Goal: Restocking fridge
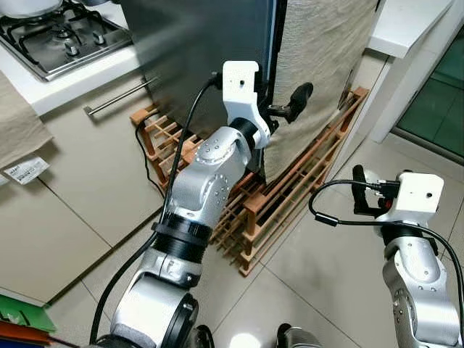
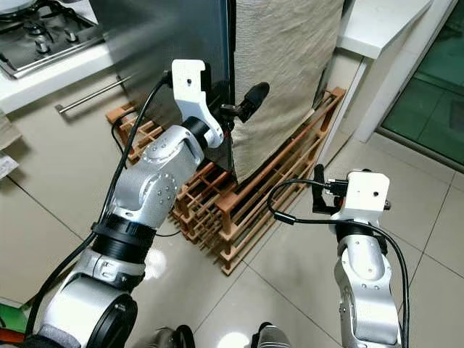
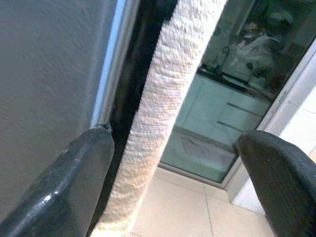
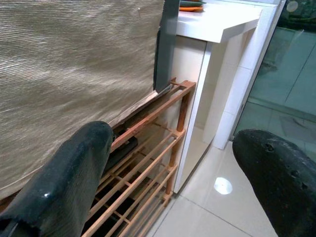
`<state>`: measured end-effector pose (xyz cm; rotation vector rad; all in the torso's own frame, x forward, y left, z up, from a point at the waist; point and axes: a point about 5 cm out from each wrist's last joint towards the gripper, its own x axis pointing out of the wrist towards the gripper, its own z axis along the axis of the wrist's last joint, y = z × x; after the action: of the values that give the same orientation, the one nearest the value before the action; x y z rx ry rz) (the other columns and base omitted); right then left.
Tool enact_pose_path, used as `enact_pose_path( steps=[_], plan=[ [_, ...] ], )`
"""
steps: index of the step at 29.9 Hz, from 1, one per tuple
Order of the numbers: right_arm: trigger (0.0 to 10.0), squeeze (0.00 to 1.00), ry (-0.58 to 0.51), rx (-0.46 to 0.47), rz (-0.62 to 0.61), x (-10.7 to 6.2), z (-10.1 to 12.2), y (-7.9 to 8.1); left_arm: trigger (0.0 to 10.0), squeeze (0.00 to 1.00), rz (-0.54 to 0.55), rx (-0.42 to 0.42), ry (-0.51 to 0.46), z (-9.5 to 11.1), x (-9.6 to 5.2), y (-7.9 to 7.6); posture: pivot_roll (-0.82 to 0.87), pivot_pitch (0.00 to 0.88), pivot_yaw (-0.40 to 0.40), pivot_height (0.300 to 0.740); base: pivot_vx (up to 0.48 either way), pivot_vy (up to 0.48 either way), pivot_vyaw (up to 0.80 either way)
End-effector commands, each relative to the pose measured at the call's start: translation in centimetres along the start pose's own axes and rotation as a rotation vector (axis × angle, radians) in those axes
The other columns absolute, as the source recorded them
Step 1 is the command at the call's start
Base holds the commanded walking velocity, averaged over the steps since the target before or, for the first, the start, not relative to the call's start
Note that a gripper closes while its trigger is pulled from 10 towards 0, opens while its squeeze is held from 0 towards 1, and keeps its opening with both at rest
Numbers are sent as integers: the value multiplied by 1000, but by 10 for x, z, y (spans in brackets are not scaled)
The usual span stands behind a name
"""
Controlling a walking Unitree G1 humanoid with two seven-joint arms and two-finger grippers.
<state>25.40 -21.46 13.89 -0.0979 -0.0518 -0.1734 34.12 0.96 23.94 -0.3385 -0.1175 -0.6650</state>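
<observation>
The dark grey fridge (image 1: pixel 188 51) stands on a wooden rack, its door shut, with a beige woven cloth (image 1: pixel 319 51) hanging over its front edge. My left gripper (image 1: pixel 284 109) is raised to the fridge's door edge and is open. In the left wrist view one finger (image 3: pixel 64 187) lies against the grey door panel (image 3: pixel 49 74), and the cloth's edge (image 3: pixel 158 118) hangs between the two fingers. My right gripper (image 2: pixel 319 190) is held low to the right, away from the fridge, open and empty, facing the cloth (image 4: pixel 74 64).
A slatted wooden rack (image 1: pixel 283 196) sticks out over the tiled floor (image 1: pixel 319 275) under the fridge. A gas hob (image 1: pixel 58 36) sits on the white counter at left above a drawer handle (image 1: pixel 119 98). A white counter (image 4: pixel 217 24) and glass door (image 1: pixel 435 101) stand at right.
</observation>
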Motion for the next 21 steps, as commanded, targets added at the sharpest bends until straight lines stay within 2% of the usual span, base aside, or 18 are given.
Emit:
enact_pose_path(
  steps=[1,15,21],
  plan=[
    [10000,0,2,2,1,1,-2,1,10000,0,-49,-61,29,-14,0,-17,-258,111,76,740,0,0,0],
    [10000,0,-3,3,11,3,-1,4,10000,0,-16,-46,45,-26,10,-19,-265,123,71,740,0,0,0],
    [10000,0,0,-3,1,1,-1,1,10000,0,64,-56,32,-25,12,-9,-272,128,71,740,0,0,0]
  ],
)
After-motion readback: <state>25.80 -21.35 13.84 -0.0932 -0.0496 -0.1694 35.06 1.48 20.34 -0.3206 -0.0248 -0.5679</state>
